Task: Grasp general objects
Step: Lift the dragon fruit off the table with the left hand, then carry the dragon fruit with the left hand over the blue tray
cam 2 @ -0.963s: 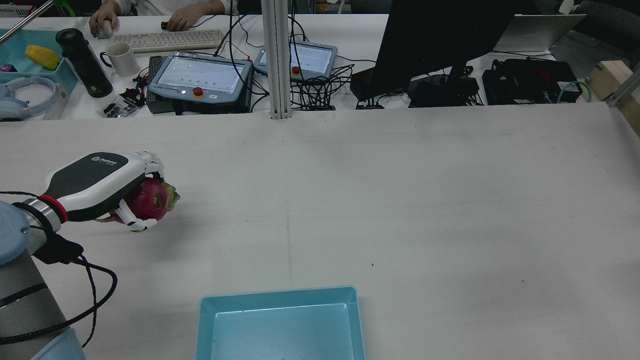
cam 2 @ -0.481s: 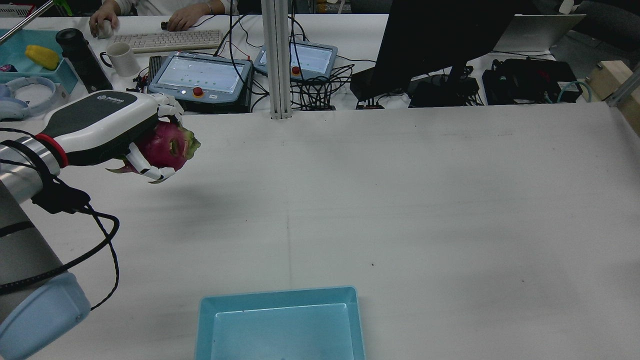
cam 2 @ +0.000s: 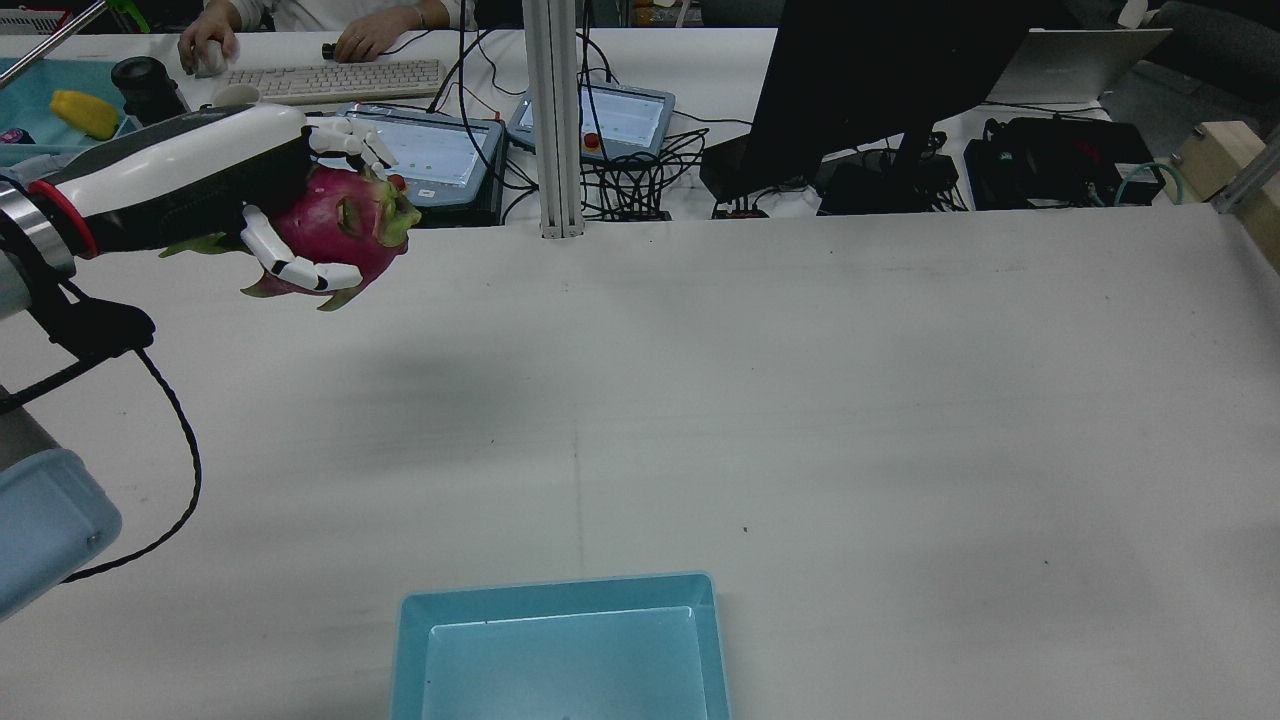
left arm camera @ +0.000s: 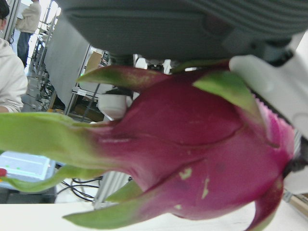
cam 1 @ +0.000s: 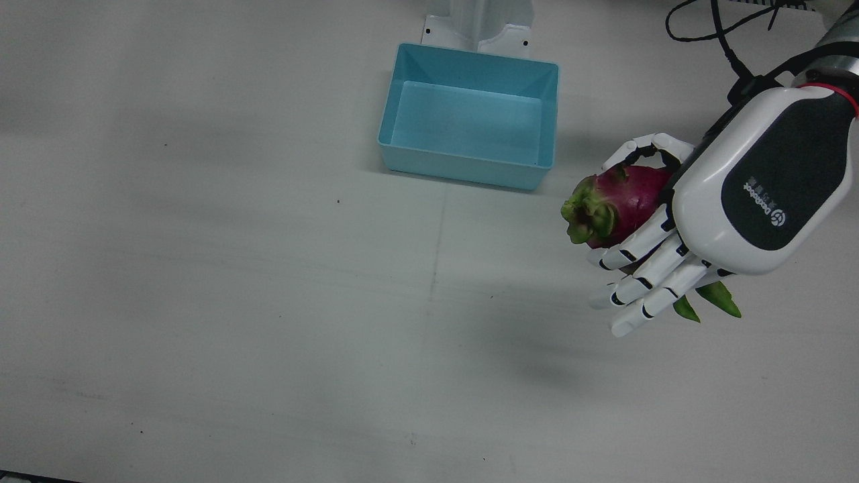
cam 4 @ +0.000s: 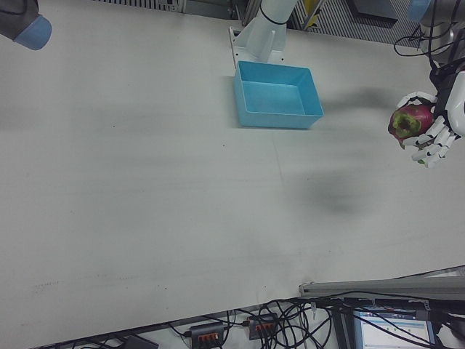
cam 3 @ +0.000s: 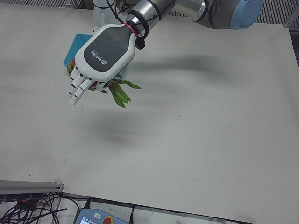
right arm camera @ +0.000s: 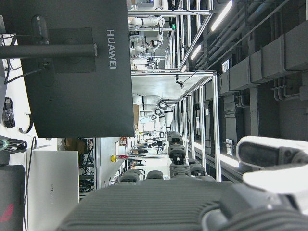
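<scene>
Left hand (cam 1: 698, 221) wrapped around the dragon fruit (cam 1: 621, 201), held in the air above the white table (cam 1: 268, 302) — well apart from the blue bin (cam 1: 470, 114). Right hand is open and empty; nothing held shows in its own camera. Fruit likely firm, fairly heavy, smooth-skinned — grip the round body, not the floppy green scales (cam 3: 122, 91).

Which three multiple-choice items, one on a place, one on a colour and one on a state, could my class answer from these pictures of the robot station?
1. Where is the dragon fruit?
A. in the tray
B. in the left hand, above the table
C. on the table

2. What colour is the tray?
A. light blue
B. red
C. black

3. What does the tray hold?
A. a dragon fruit
B. a cup
C. nothing

Key: 1 B, fingers wrap the fruit and its shadow falls apart from it; 2 A, walls and floor are light blue; 3 C, its floor is bare.
</scene>
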